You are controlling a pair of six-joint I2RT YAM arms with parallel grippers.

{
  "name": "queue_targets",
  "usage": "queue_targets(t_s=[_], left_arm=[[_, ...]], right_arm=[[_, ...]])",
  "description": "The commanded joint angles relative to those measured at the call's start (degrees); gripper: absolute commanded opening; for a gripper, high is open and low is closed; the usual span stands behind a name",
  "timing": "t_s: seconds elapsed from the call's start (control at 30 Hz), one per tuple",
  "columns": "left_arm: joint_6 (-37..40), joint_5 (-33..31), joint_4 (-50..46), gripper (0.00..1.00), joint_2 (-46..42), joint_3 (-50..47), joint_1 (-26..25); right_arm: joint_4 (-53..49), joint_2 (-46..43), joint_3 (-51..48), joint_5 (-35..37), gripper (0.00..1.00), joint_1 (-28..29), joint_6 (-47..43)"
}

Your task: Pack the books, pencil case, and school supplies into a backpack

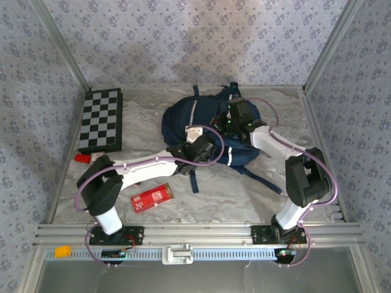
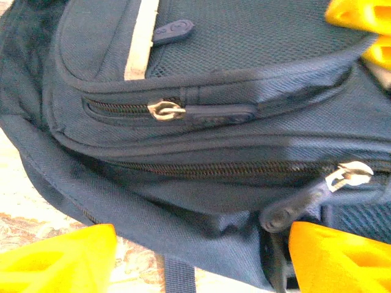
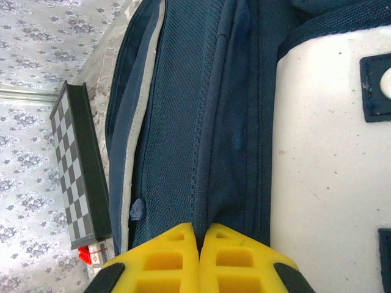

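The navy backpack [image 1: 183,122] lies flat mid-table with its straps trailing forward. My left gripper [image 1: 198,148] stands open at its near edge. In the left wrist view its yellow fingers [image 2: 61,259] straddle the bag's lower seam [image 2: 201,238], and a dark zipper pull [image 2: 293,207] hangs beside the right finger. My right gripper [image 3: 198,229] is shut on a pinched fold of the backpack's fabric [image 3: 214,152], beside a white patch [image 3: 330,152]. The red pencil case [image 1: 153,196] lies on the table near the left arm. The books are out of view.
A black-and-white chequered board [image 1: 102,119] lies at the back left, with a tiny red block [image 1: 82,158] in front of it. Patterned walls and metal posts close in three sides. A small orange piece [image 1: 62,251] sits on the front rail.
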Motion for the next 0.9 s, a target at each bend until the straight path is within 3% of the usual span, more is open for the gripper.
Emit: queue_targets(t_s=[0.0,0.23,0.43,0.7,0.87], left_arm=[[5.87,5.95,-0.62,0.71,-2.66,0.54,0.22],[13.91,14.11,0.98,0.68,-1.97,1.71,1.23],[16.61,14.24,-1.52,0.68,-0.85,4.25,3.90],[24.21,26.05,-2.74,0.63,0.06,7.15,7.05],[26.53,28.13,-5.67,0.58,2.87,10.67,7.62]], right_arm=[[4.85,-0.11,4.17,-1.93,0.00,0.17,0.09],[4.30,-0.19,4.51,-1.84,0.00,-0.03,-0.05],[4.25,0.78,5.01,-2.98,0.00,0.19,0.22],[3.98,1.52,5.56,-3.34,0.00,0.05,0.09],[4.26,2.12,5.95,-3.77,0.00,-0.08,0.40]])
